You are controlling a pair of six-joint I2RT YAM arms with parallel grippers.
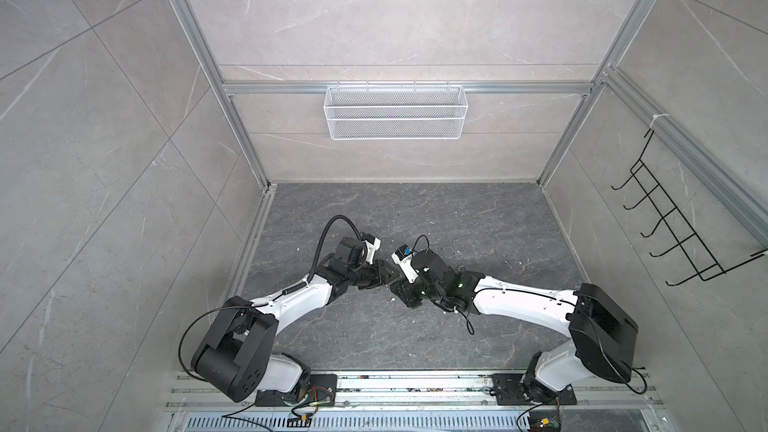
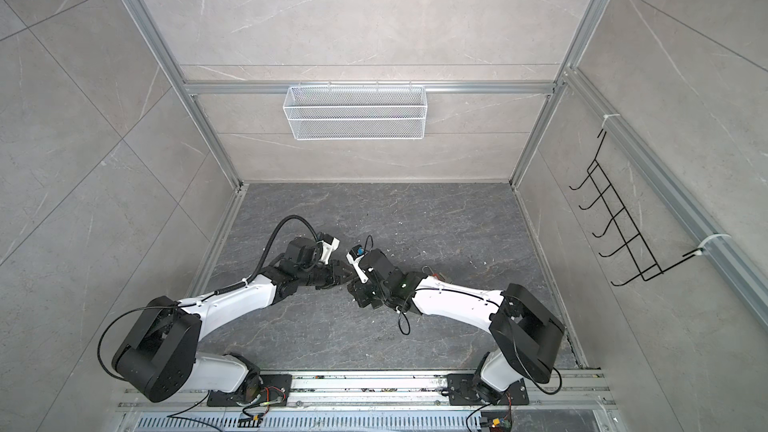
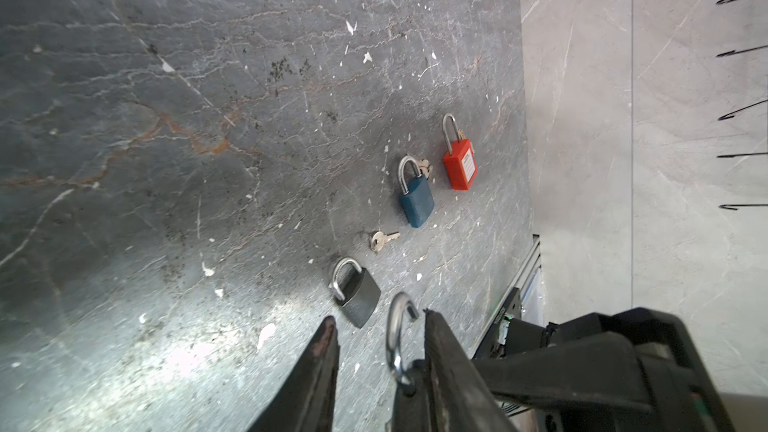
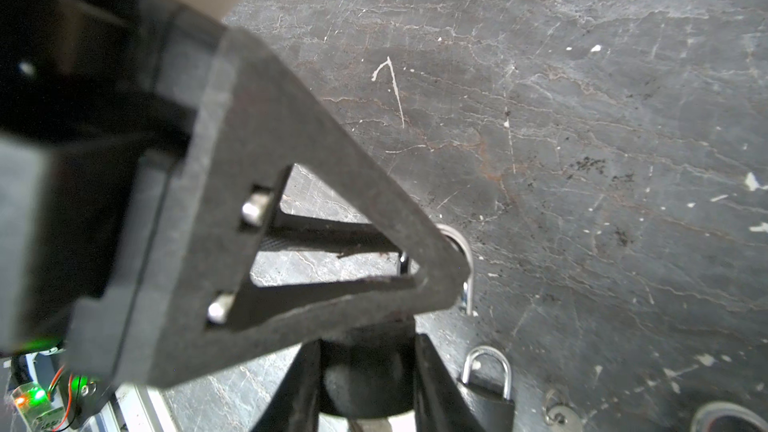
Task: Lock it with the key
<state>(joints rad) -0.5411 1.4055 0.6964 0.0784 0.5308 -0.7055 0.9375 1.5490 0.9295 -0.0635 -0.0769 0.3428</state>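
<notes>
Low over the dark floor, my right gripper (image 4: 368,340) is shut on the black body of a padlock (image 4: 365,380). The padlock's silver shackle (image 3: 392,338) stands open, its hooked end free. My left gripper (image 3: 379,317) is open around that shackle. The shackle rests against one finger (image 3: 446,367), and a gap separates it from the opposite finger (image 3: 324,367). In both top views the two grippers (image 1: 388,280) (image 2: 347,282) meet tip to tip at mid-floor. A silver key (image 3: 383,238) lies loose on the floor.
A grey padlock (image 3: 357,292), a blue padlock (image 3: 417,199) with a second key (image 3: 424,168) behind it, and a red padlock (image 3: 460,168) lie in a row on the floor. A white wire basket (image 1: 395,112) hangs on the back wall. A black hook rack (image 1: 681,218) hangs on the right wall.
</notes>
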